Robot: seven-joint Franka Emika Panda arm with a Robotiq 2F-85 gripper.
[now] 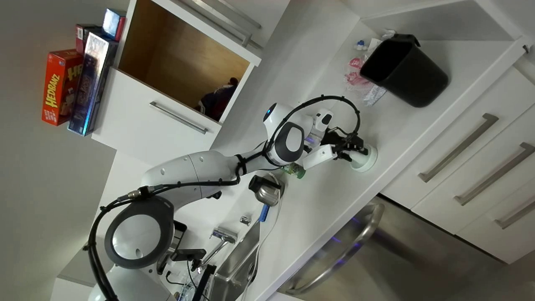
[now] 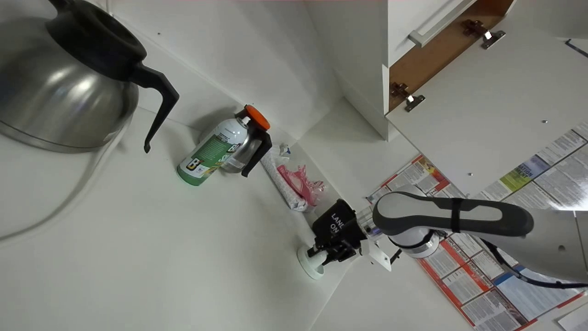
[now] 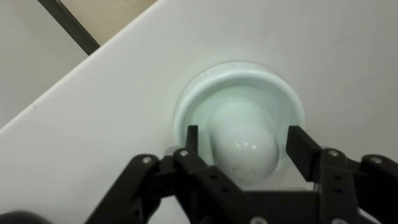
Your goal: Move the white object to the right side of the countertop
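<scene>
The white object is a round, pale-green-tinted piece with a rim and a rounded central knob. It rests on the white countertop (image 1: 317,209) in both exterior views (image 1: 367,162) (image 2: 310,266) and fills the middle of the wrist view (image 3: 245,146). My gripper (image 3: 243,133) is open, with one finger on each side of the knob. Gaps show between the knob and both fingers in the wrist view. The fingertips reach over the inside of the rim. In the exterior views my gripper (image 1: 354,151) (image 2: 319,256) is low at the object, partly covering it.
A black bin (image 1: 411,73) stands beyond the gripper, near a pink-and-white bag (image 1: 357,77). A green-and-white spray can (image 2: 211,151) and steel carafes (image 2: 69,87) stand along the wall. A cord lies on the counter. The counter's front edge (image 3: 62,80) is close to the object.
</scene>
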